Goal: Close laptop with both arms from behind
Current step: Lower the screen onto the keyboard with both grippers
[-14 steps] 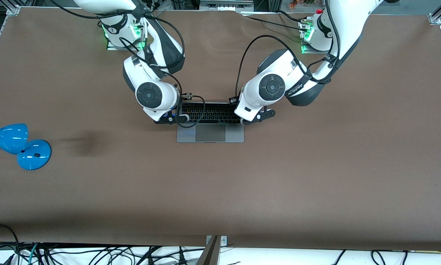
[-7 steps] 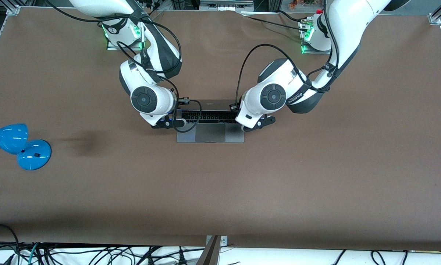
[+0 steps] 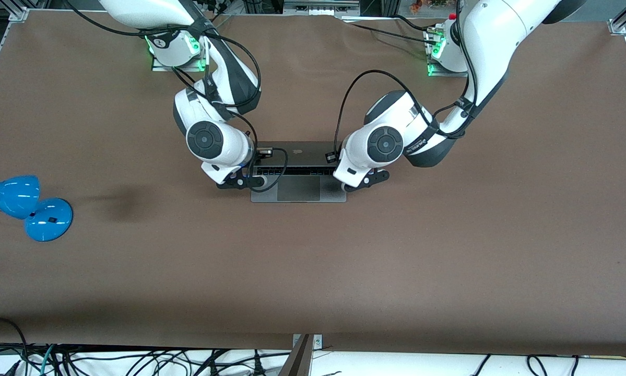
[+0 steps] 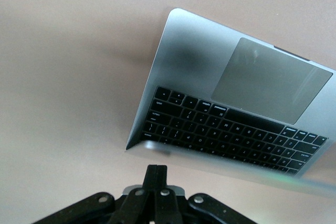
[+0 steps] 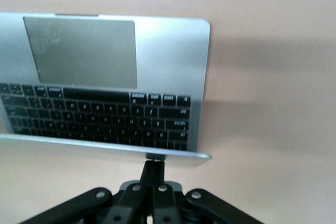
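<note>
Front view shows us the laptop [image 3: 298,188] near the middle of the brown worktop [image 3: 396,250], its long axis running from the right arm's end to the left arm's end, its hinge edge toward the robots' bases and its trackpad edge toward the front camera. We see the lid tipped well forward over the keyboard, so that only a thin strip of keys and the trackpad show below its free edge. The right gripper [image 3: 235,181] sits at the lid corner nearer the right arm's end; in the right wrist view its fingers [image 5: 154,174] are pressed together into a narrow point against the lid's rim, holding nothing. The left gripper [image 3: 364,180] sits at the other lid corner, and in the left wrist view its fingers [image 4: 156,178] are likewise closed together just at the rim, though we cannot be sure they actually touch it there. Compared with half a second ago, we find the lid lower, with fewer key rows exposed, and both grippers have moved toward the front camera along with it. A blue desk lamp [image 3: 25,206] lies well apart at the right arm's end of the worktop.
</note>
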Motion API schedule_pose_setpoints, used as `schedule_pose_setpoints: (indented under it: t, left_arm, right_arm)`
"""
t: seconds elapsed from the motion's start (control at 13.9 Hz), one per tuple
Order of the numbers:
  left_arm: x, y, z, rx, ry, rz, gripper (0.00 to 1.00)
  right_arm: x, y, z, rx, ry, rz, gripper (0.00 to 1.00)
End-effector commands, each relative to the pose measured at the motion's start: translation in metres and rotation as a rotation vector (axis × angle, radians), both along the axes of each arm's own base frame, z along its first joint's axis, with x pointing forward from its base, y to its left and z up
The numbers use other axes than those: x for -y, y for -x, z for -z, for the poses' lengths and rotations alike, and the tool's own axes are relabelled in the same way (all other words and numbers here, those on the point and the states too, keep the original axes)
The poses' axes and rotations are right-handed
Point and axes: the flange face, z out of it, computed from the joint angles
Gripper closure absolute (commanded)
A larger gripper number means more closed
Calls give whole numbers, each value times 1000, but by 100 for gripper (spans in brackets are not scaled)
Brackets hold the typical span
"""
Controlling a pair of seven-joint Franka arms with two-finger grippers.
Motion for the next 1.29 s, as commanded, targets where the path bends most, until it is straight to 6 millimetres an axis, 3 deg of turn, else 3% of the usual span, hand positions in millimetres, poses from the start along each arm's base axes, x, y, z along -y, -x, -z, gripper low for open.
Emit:
schedule_pose_setpoints:
  t: [0.0,0.72,1.22]
  left_arm:
    - [5,-7,-1,32,2,11,100]
    - [6,-19,17,48,13,-3,100]
    - [13,-25,43,65,-27,-6,100]
  right_arm:
    - [-5,-6,4,35,9,-31,96]
    - [-5,-11,16,54,-2,-30,96]
    - [-8,-20,25,106,-16,-39,96]
